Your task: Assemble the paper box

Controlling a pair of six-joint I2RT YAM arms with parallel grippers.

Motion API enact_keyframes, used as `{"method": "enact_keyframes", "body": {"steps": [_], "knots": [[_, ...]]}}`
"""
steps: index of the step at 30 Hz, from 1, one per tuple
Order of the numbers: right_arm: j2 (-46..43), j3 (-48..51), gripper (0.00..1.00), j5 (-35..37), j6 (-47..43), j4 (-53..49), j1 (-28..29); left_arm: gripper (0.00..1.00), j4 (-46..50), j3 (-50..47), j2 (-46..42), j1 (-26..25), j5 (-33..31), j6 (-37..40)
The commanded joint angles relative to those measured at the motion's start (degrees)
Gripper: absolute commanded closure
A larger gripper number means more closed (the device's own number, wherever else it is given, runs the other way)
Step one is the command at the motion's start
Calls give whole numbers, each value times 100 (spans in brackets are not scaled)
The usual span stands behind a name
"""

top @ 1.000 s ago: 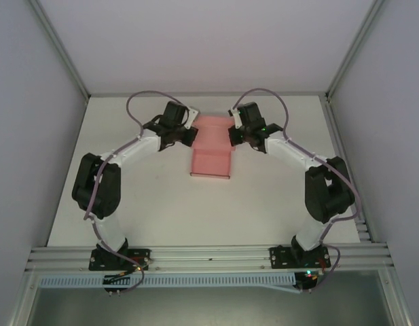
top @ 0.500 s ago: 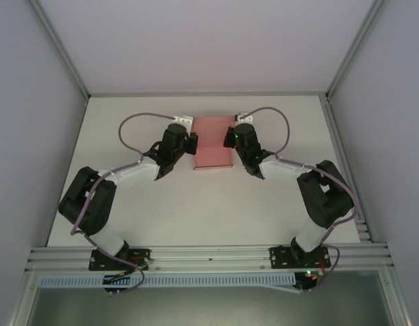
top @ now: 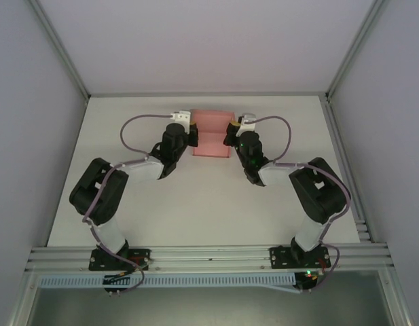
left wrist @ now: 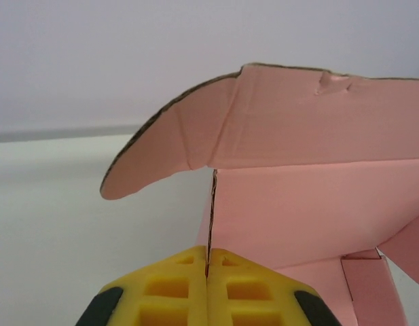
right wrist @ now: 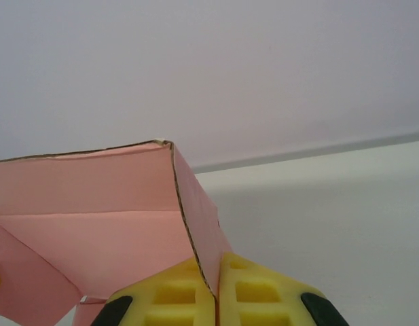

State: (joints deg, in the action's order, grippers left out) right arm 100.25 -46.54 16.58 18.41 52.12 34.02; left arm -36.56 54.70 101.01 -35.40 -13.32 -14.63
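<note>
Both arms are reaching in toward the far middle of the white table [top: 195, 204], where the pink paper box [top: 212, 132] is sitting between them, and each one is pinching a side of it. In the top view the left gripper [top: 193, 138] is pressing against the box's left edge and the right gripper [top: 229, 134] against its right edge. The left wrist view shows the left gripper [left wrist: 208, 261] with its yellow pads closed on the thin upright edge of a side wall of the box [left wrist: 297, 204], while a rounded flap is curling out to the left above it. The right wrist view shows the right gripper [right wrist: 216, 278] likewise clamping the card edge of the box [right wrist: 94, 224] at a raised corner, its pads meeting with only the card between them. Compared with a second ago, the pink card is looking shorter front to back: its near edge, which was lying well forward on the table, is now sitting farther back. Both grippers are also standing closer to the back wall than half a second ago, and the left arm's elbow is sitting farther in.
</note>
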Motion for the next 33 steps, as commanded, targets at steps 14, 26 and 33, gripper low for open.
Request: {"method": "enact_keyframes", "body": {"steps": [14,26,33], "knots": [[781,490,89,-208,194,826,246,100,-1196,-643,469,-199,777,-995],[805,1297,86,398,-335,1625,632,100,-2079,-1702,304,-614,480,-989],[729,1726,86,421,-453,1899,637,95,-2462,-2261,43,-618,476,-1007]]}}
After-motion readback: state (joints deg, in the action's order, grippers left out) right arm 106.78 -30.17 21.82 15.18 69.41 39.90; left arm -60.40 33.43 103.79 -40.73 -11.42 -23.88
